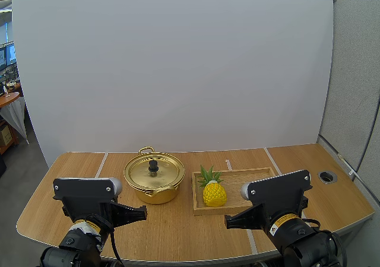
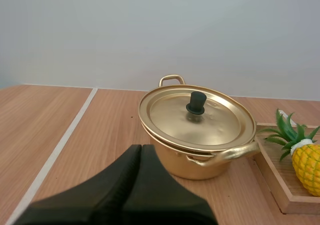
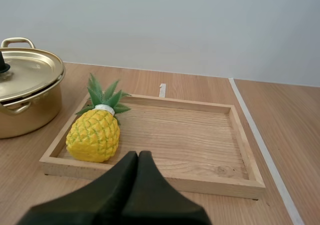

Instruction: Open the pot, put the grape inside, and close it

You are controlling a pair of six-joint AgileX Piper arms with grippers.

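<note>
A gold pot [image 1: 154,187] stands on the table with its lid [image 1: 154,172] on, a black knob [image 1: 153,165] in the lid's middle. The left wrist view has the pot [image 2: 200,155] and its lid [image 2: 197,117] just ahead of my left gripper [image 2: 141,150], whose fingers lie together as one dark wedge. My left gripper [image 1: 142,211] sits near the table's front edge, short of the pot. My right gripper [image 1: 228,221] is shut too, in front of the wooden tray [image 1: 261,175]. A yellow toy pineapple [image 1: 213,190] lies in the tray's left part; the right wrist view shows the pineapple [image 3: 95,132] beyond my right gripper [image 3: 138,157].
The wooden tray [image 3: 200,182] lies right of the pot, almost touching it. A round cable hole [image 1: 327,176] is in the table at the far right. White tape lines [image 1: 101,164] cross the tabletop.
</note>
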